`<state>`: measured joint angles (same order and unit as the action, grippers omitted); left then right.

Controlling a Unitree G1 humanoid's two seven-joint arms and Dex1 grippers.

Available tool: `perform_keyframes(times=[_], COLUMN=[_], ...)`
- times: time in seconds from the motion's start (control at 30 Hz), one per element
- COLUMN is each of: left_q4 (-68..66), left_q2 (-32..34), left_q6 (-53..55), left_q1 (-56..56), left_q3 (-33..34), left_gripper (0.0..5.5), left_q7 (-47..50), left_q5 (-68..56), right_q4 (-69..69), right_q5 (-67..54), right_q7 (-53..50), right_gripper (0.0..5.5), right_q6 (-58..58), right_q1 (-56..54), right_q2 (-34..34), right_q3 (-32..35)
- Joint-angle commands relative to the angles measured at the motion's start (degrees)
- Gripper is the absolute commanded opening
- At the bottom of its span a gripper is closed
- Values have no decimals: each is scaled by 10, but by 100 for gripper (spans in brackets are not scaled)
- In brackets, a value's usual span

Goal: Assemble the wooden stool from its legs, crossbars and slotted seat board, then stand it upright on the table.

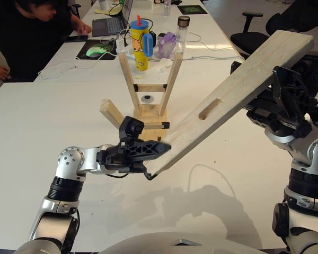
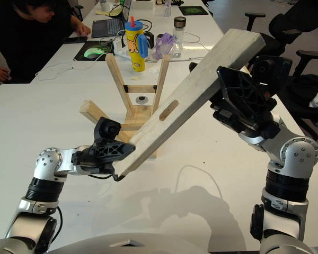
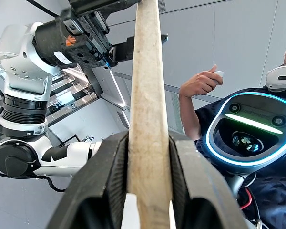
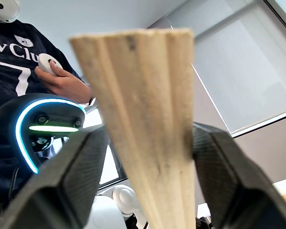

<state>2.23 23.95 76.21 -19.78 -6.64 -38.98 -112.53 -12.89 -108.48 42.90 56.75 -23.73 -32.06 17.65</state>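
Left wrist view shows the left gripper (image 3: 148, 157) clamped on the low end of the long pale slotted wooden stool leg (image 3: 147, 71). The right gripper (image 2: 234, 92) holds its raised far end. Just beyond the left gripper, joined wooden legs and crossbars (image 1: 151, 88) rest on the white tabletop (image 1: 37, 132). Fitting the last leg and standing the stool upright remain.

— What colour is the held leg (image 1: 244, 84)?
— Pale, unpainted wood, with fine straight grain lines running along it. The leg frame (image 1: 151, 88) is the same pale wood, with small black brackets at its joints.
— And the grippers?
— The left gripper (image 1: 158, 159) and the right gripper (image 2: 233, 90) are both matte black.
— The table (image 1: 37, 132)?
— Plain white. The tumbler (image 1: 140, 53) on it is yellow, with a blue handle and a red straw.
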Motion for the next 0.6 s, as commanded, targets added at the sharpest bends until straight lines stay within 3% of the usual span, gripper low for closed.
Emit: perform_keyframes(times=[0.03, 0.2, 0.23, 0.47, 0.6], left_q4=[6, 39, 46, 23, 96], left_q2=[0, -15, -18, -74, -23], left_q6=[-8, -52, -61, -87, -102], left_q1=[8, 15, 17, 20, 57], left_q3=[1, 19, 23, 71, 69], left_gripper=[104, 104, 140, 245, 309], left_q7=[2, 49, 58, 111, 165], left_q5=[-5, -5, -5, -5, -1], right_q4=[1, -1, -1, -1, -15], right_q5=[-5, -1, 2, 13, 102], right_q7=[4, 7, 8, 12, 16], right_gripper=[229, 229, 228, 219, 219], right_q6=[-4, -3, -4, 2, 10], right_q1=[1, 4, 5, 23, 70], right_q2=[-3, -2, -3, -14, -49], right_q3=[6, 3, 1, 1, 2])
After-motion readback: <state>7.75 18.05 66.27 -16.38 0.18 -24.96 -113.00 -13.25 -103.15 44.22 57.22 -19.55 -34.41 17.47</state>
